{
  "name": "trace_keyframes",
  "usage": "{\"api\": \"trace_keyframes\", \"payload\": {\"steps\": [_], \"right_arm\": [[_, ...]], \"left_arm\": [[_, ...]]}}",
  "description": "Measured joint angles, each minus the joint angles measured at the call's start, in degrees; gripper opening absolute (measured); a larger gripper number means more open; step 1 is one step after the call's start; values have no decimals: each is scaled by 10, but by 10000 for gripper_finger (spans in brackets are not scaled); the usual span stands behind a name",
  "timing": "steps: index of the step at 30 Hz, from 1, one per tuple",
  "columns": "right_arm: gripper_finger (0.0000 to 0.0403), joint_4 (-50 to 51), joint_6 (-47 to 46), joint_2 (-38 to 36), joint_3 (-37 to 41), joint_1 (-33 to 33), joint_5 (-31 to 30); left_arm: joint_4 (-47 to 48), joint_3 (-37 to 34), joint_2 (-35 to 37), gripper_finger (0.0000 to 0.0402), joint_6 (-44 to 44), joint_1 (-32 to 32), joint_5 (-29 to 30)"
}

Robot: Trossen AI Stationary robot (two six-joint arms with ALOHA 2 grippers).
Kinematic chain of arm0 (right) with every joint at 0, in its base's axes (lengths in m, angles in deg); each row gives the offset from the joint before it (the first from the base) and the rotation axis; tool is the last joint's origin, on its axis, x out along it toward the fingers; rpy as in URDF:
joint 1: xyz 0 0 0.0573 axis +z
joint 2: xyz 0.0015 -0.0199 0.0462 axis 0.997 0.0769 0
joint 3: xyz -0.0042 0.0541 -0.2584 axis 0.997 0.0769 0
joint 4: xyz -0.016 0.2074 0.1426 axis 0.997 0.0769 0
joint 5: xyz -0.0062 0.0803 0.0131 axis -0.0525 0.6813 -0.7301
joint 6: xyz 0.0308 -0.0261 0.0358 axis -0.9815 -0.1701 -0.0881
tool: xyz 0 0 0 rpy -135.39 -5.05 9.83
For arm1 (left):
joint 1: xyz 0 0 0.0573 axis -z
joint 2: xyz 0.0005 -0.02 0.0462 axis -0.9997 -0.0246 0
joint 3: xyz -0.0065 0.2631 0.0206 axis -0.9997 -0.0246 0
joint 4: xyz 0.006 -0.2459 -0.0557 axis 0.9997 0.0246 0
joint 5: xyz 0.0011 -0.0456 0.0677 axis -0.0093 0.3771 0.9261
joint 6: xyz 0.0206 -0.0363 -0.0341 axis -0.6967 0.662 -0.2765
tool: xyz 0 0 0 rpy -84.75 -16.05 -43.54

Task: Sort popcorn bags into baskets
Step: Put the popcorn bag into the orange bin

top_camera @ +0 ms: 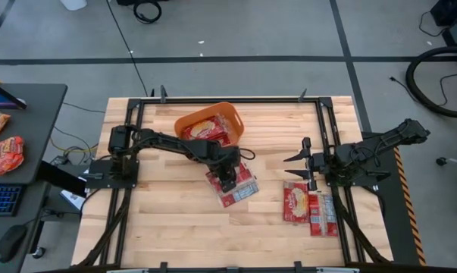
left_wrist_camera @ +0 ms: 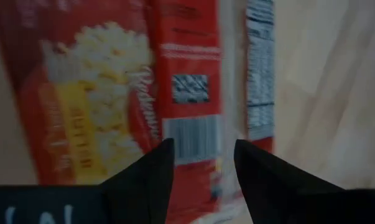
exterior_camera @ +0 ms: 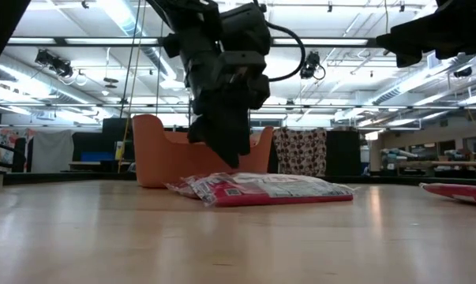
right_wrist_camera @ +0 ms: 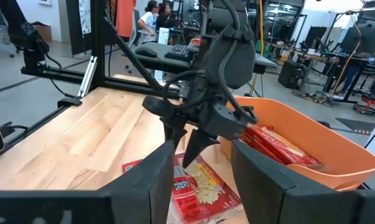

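Two or three red popcorn bags (top_camera: 241,189) lie flat, overlapping, on the wooden table's middle. They show as a low heap (exterior_camera: 269,189) in the low view and fill the left wrist view (left_wrist_camera: 100,93). My left gripper (top_camera: 226,179) hangs just above them, pointing down, open, with a gap to the top bag (exterior_camera: 231,158). The orange basket (top_camera: 232,114) stands behind it on the far side, with several red bags inside (top_camera: 205,130). My right gripper (top_camera: 298,167) waits open near the table's right side, beside two more bags (top_camera: 296,203).
A dark side table to the left holds more packets (top_camera: 8,155) and a keyboard. Black frame rails run along both table sides. Bare wood stretches across the near half of the table.
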Motion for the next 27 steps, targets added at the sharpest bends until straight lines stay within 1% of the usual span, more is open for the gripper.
{"api": "trace_keyframes", "payload": {"steps": [5,8,13,15,18,24,27], "right_arm": [[164,0,1,0,0,0,0],[164,0,1,0,0,0,0],[164,0,1,0,0,0,0],[164,0,1,0,0,0,0],[164,-1,1,0,0,0,0],[164,-2,2,0,0,0,0],[164,-1,3,0,0,0,0]], "left_arm": [[24,0,0,172,-3,0,43],[32,0,-1,172,0,1,45],[30,0,-15,172,13,1,34],[20,0,-30,172,19,5,14],[-25,2,-46,172,20,13,-20],[-52,2,-51,172,20,29,-24],[-64,1,-52,172,34,31,-27]]}}
